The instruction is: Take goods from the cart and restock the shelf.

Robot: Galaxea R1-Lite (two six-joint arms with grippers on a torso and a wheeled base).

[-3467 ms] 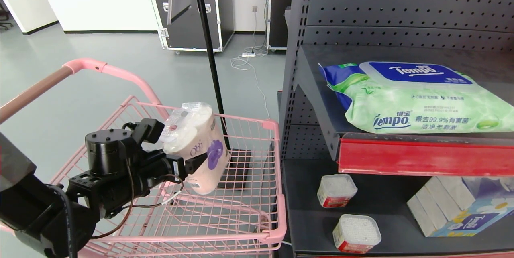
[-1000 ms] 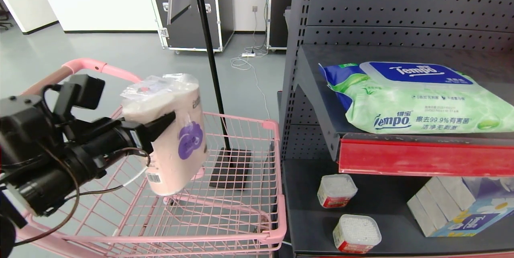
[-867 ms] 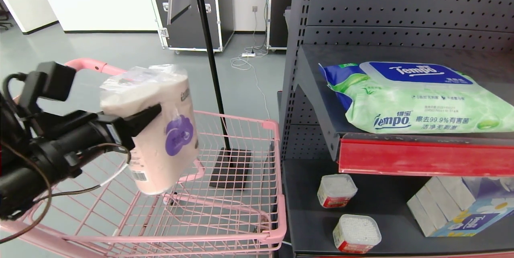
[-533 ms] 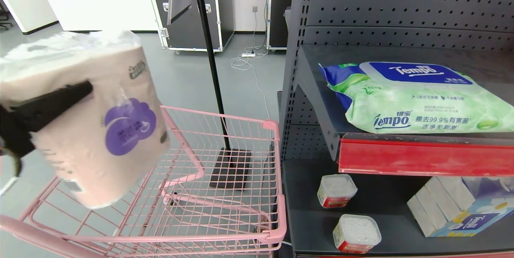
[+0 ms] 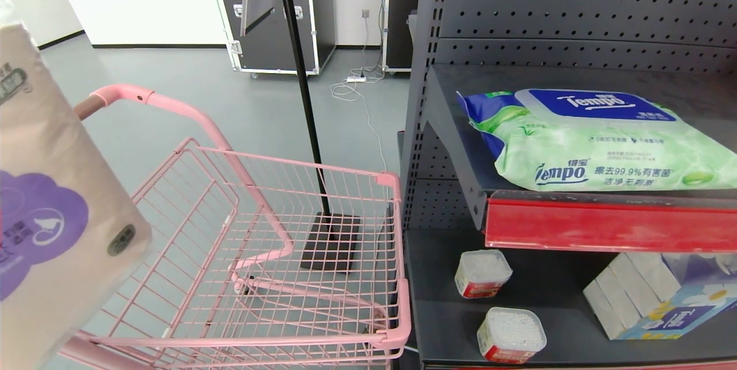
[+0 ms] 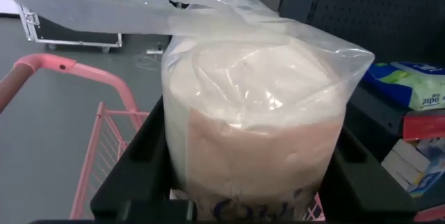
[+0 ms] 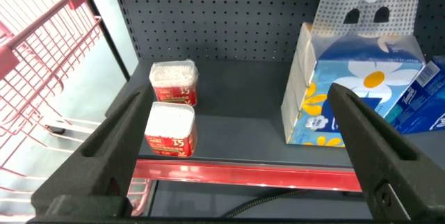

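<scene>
Pale pink roll pack (image 5: 52, 214) with a purple cloud emblem, wrapped in clear film; pink wire-grid cart (image 5: 397, 301); dark grey perforated shelf (image 5: 576, 13) with a red edge strip (image 5: 604, 226); green-and-white wipes pack (image 5: 604, 151) with a blue lid; white, red-labelled tubs (image 5: 482, 273); blue, daisy-printed tissues (image 7: 361, 92).
</scene>
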